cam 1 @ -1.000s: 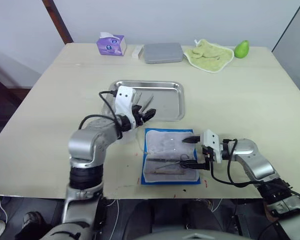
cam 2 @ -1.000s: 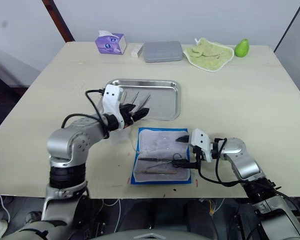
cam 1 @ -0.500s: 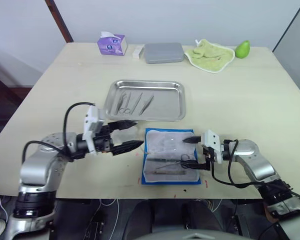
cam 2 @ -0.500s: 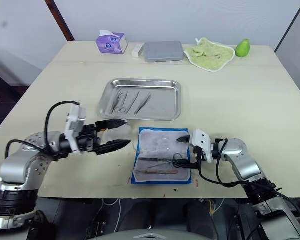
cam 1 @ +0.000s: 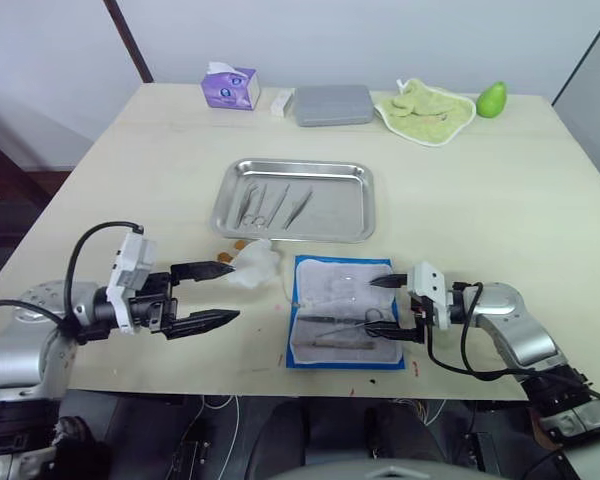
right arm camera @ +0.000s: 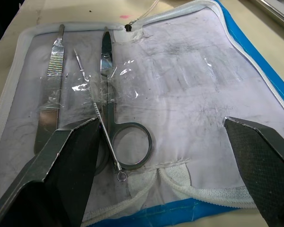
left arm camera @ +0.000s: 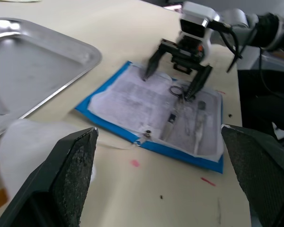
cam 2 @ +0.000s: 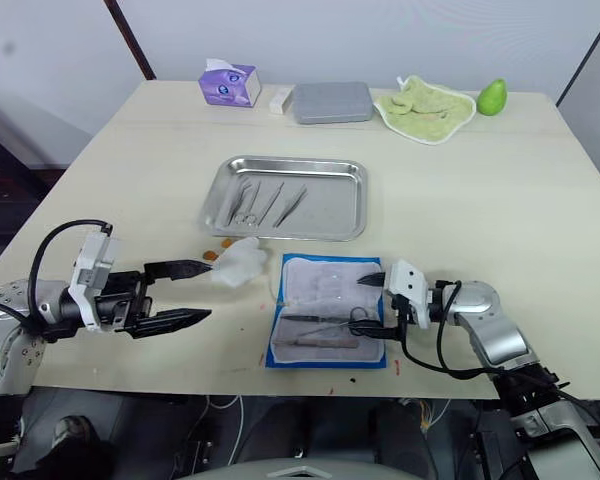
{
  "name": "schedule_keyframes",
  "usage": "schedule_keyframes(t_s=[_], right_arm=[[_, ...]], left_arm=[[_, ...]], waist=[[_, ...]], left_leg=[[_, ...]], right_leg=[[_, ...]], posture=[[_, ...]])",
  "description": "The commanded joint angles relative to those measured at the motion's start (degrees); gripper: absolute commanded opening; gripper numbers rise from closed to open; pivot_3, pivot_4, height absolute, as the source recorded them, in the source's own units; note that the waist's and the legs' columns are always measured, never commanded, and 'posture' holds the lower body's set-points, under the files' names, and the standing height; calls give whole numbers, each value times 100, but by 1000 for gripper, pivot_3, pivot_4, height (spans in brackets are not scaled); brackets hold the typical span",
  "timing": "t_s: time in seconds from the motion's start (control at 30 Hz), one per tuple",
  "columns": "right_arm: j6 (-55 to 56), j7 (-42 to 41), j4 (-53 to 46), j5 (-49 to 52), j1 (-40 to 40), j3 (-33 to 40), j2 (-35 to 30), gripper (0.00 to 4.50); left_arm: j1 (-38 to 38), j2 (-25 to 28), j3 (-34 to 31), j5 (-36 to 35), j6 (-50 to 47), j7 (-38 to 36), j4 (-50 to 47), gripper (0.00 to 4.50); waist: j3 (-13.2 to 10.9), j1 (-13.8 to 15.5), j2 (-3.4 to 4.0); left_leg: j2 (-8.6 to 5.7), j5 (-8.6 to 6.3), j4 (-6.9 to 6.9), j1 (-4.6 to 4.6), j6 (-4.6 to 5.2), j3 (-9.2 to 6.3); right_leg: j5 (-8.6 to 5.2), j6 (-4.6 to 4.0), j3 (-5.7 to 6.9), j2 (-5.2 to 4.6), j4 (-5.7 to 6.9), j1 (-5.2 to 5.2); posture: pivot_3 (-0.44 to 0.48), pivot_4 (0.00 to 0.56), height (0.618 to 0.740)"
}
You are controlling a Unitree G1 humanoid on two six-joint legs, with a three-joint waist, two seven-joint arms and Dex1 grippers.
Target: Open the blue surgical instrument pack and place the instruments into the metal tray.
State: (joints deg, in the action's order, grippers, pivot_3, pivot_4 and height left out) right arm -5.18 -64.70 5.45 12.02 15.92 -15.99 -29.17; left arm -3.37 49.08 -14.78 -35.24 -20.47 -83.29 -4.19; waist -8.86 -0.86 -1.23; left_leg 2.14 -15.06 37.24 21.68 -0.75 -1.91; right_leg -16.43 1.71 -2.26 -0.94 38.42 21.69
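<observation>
The blue surgical instrument pack (cam 1: 345,312) lies open near the table's front edge, grey-white lining up. Inside it lie scissors (right arm camera: 107,56), a scalpel handle (right arm camera: 54,61) and a thin probe. My right gripper (cam 1: 376,308) stands open at the pack's right side, its fingers either side of the scissors' rings, touching nothing. Four more instruments (cam 1: 270,203) rest in the left half of the metal tray (cam 1: 340,205), behind the pack. My left gripper (cam 1: 235,292) is open and empty, left of the pack, low over the table.
A crumpled white wad (cam 1: 252,265) lies by my left gripper's far finger, with small orange bits (cam 1: 238,244) beside it. Along the back edge stand a purple tissue box (cam 1: 230,88), a grey box (cam 1: 333,104), a green cloth (cam 1: 425,105) and a green fruit (cam 1: 491,98).
My left arm has pulled back from over the tray toward the front left, its gripper open. The right gripper has stayed at the pack.
</observation>
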Motion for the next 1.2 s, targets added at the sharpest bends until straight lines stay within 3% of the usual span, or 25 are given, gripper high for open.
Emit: schedule_keyframes(t_s=[0.03,0.27,0.53,0.87,1.2], right_arm=[[-326,-28,266,-245,-214,-171,-175,4500],[-376,-38,236,-256,-163,-169,-205,4500],[-452,-34,128,-235,-165,-153,-261,4500],[-483,-4,7,-196,-219,-111,-262,4500],[-680,-140,-806,626,-409,425,-285,4500]], left_arm=[[-333,-347,546,327,458,96,-35,4400],[-1071,-1063,1453,917,1021,226,539,4400],[-1462,-1434,1991,1306,1722,-47,1231,4400],[-1723,-1765,2308,1634,2362,-143,1891,4400],[-1741,-1707,2269,1578,2319,-137,1892,4400]], waist=[[-1,24,1],[-1,10,2],[-1,20,2],[-1,18,2],[-15,19,9]], left_leg=[[-1,0,2,1,0,2],[-6,0,4,6,0,20],[-8,0,5,8,1,22],[-11,0,6,11,1,19],[-10,0,7,19,1,11]], right_leg=[[0,0,1,0,0,-1],[1,-1,4,13,-2,0],[2,0,4,13,-3,0],[2,0,10,14,-4,0],[2,0,17,13,-4,1]], posture=[[0,150,740],[0,150,740],[0,150,740],[0,150,740],[0,150,740]])
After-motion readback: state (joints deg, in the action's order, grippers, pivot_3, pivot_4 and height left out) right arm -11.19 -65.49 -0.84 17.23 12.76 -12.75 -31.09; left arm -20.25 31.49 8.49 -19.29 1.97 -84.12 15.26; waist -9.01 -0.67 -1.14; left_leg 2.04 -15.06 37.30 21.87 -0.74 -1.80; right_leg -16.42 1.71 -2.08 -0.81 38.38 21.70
